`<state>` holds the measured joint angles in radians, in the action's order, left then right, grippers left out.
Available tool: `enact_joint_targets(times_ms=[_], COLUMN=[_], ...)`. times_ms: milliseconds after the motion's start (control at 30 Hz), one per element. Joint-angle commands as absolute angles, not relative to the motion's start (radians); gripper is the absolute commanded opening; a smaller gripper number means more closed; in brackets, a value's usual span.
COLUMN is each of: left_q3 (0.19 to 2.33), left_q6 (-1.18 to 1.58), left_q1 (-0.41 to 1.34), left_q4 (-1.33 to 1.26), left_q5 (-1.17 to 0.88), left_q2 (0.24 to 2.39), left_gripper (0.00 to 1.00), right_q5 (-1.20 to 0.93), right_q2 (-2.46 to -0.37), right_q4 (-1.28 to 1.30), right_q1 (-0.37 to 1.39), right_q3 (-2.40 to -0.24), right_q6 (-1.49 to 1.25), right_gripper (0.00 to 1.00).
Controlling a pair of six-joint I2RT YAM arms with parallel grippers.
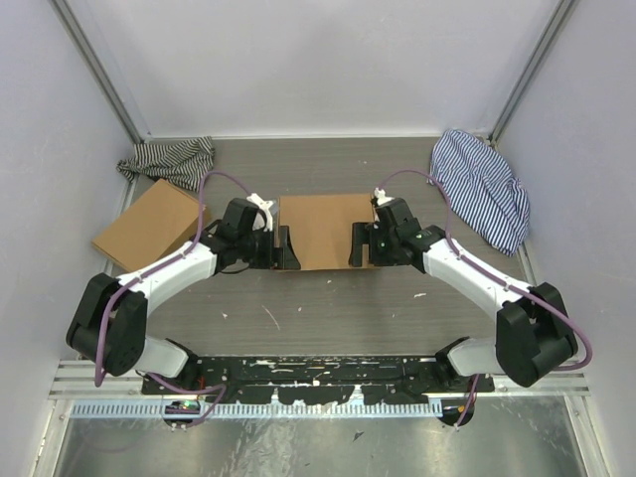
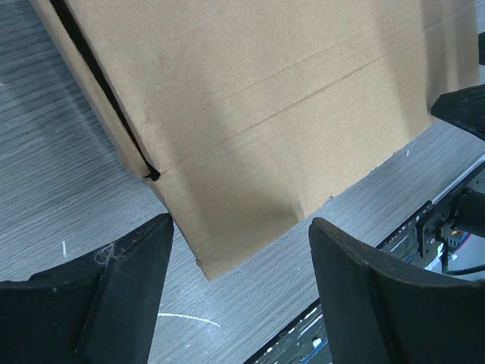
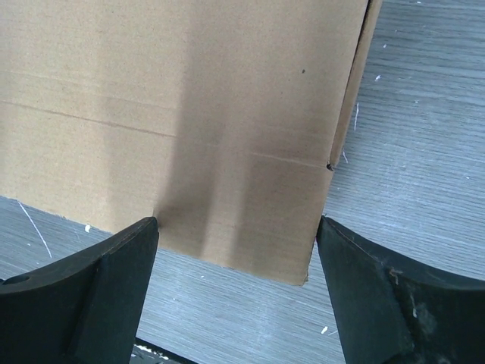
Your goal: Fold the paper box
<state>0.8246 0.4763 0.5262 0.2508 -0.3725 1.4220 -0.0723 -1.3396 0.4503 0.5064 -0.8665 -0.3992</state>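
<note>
The paper box (image 1: 326,229) lies closed and flat on the table's middle, a plain brown shallow rectangle with a slit along each side edge. My left gripper (image 1: 283,248) is open at its near left corner. In the left wrist view that corner of the box (image 2: 258,114) reaches between the fingers (image 2: 129,273) without touching them, with the gripper (image 2: 239,254) over the corner. My right gripper (image 1: 359,245) is open at the near right corner. In the right wrist view the box (image 3: 189,114) spans its gripper (image 3: 236,250), whose right finger (image 3: 364,280) sits close beside the box's corner.
A second flat brown cardboard box (image 1: 149,227) lies at the left. A dark striped cloth (image 1: 169,161) is bunched at the back left and a blue striped cloth (image 1: 482,189) at the back right. Grey walls close three sides; a rail (image 1: 318,378) runs along the near edge.
</note>
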Motion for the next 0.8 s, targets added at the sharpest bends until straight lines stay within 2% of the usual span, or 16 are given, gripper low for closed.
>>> enact_joint_targets(times_ms=[0,767], left_q3=[0.855,0.897], left_q6=[0.486,0.470], left_q1=[0.529,0.529], left_q4=[0.250,0.339], left_q5=[-0.414,-0.428], left_q2=[1.410,1.394], left_gripper=[0.79,0.77], right_q5=[-0.093,-0.052], right_q2=[-1.297,-1.327], right_q4=[0.426,0.423], right_q1=[0.509,0.509], right_q3=[-0.918,-0.905], right_q6=[-0.415,-0.410], right_gripper=[0.89,0.89])
